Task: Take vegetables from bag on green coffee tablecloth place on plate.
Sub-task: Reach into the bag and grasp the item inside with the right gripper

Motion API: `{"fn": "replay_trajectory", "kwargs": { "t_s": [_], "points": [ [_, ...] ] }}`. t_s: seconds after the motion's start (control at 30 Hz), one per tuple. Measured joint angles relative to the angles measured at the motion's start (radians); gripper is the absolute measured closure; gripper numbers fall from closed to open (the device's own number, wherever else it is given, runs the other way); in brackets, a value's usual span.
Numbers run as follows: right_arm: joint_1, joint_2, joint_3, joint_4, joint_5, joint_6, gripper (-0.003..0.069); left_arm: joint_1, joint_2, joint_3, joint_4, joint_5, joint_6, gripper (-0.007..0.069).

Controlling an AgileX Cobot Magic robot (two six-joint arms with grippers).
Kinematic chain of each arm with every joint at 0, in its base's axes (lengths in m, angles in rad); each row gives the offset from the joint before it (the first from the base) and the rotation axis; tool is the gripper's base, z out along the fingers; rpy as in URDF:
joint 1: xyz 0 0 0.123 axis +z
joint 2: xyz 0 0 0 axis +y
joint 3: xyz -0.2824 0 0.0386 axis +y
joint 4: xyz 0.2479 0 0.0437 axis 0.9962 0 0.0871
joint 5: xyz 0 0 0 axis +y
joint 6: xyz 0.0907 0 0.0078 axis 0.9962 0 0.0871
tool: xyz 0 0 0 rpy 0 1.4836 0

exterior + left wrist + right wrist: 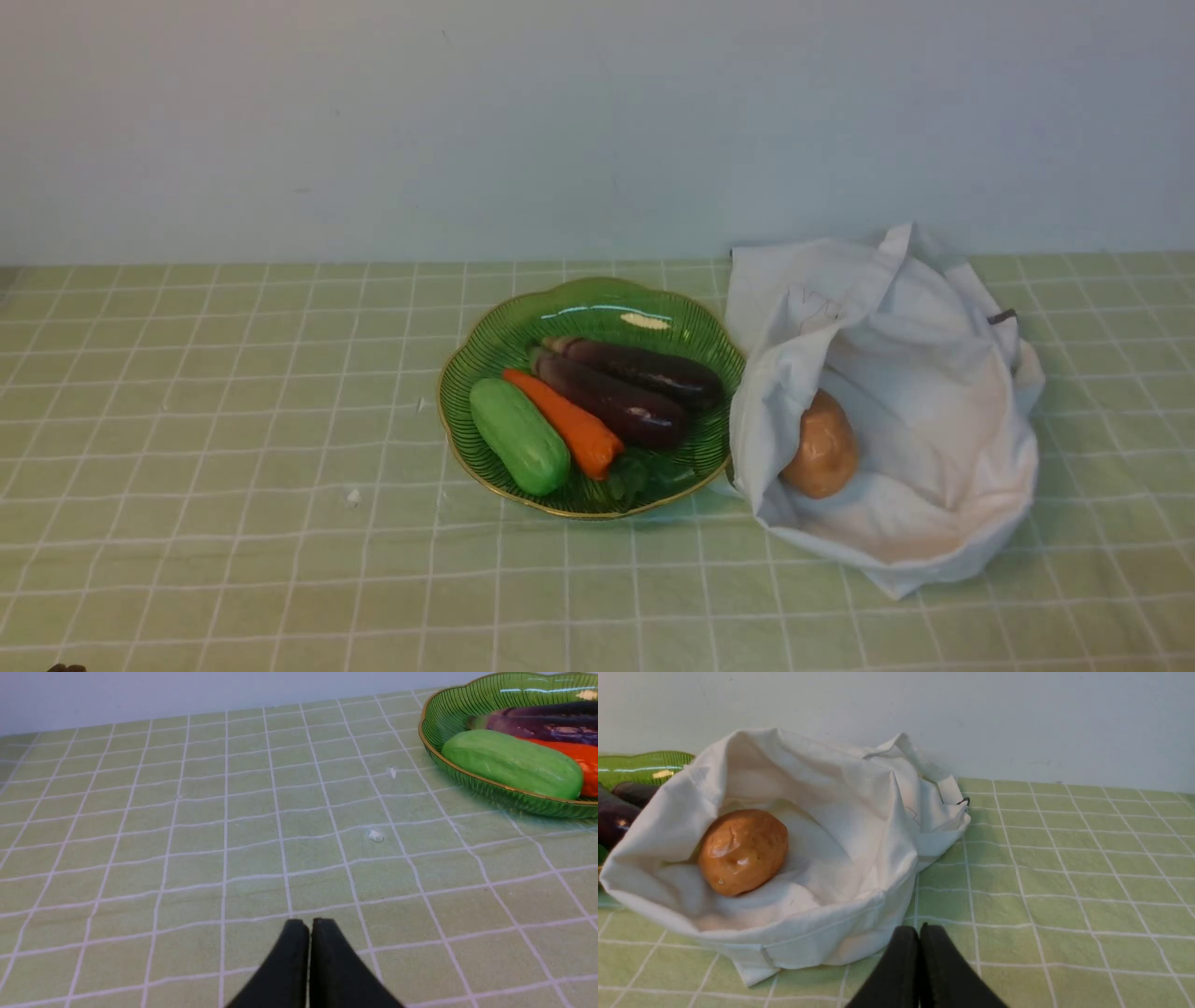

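Both pairs of my fingers [309, 924] [921, 929] are together, gripping nothing; the potato [822, 446] sits in the open bag [943, 420], right of the plate [597, 295], probably left close so my reach across stays short

The left gripper [310, 924] has 2 blackish, tapering fingers; the right gripper [922, 929] shows 2 alike. A small dark tip [67, 668] shows left of the plate [597, 291].

Green gridded tablecloth [280, 523] (pale, white-lined); plate [597, 294], cloth bag [943, 420] on it.
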Motion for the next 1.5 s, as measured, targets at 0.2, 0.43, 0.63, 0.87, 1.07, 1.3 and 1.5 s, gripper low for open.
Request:
{"fn": "replay_trajectory", "kwargs": {
  "t_s": [0.2,0.43,0.63,0.87,1.07,1.3,1.5],
  "points": [
    [0.0,0.0,0.0,0.0,0.0,0.0,0.0673,0.0,0.0,0.0,0.0,0.0,0.0,0.0633],
    [0.0,0.0,0.0,0.0,0.0,0.0,0.0673,0.0,0.0,0.0,0.0,0.0,0.0,0.0633],
    [0.0,0.0,0.0,0.008,0.0,0.002,0.0673,0.0,0.0,0.0,0.0,0.0,0.0,0.0633],
    [0.0,0.0,0.002,0.492,0.001,0.297,0.0673,0.0,0.0,0.0,0.0,0.0,0.0,0.0633],
    [0.0,0.0,0.002,0.719,-0.013,0.38,0.0673,0.0,0.0,0.0,0.0,0.0,0.0,0.0633],
    [0.0,0.0,-0.111,0.716,-0.014,0.175,0.0673,0.0,0.0,0.0,0.0,0.0,0.0,0.0633],
    [0.0,0.199,-0.392,0.549,0.06,-0.024,0.0673,0.0,0.0,0.0,0.0,0.0,0.0,0.0633]
  ]
}}
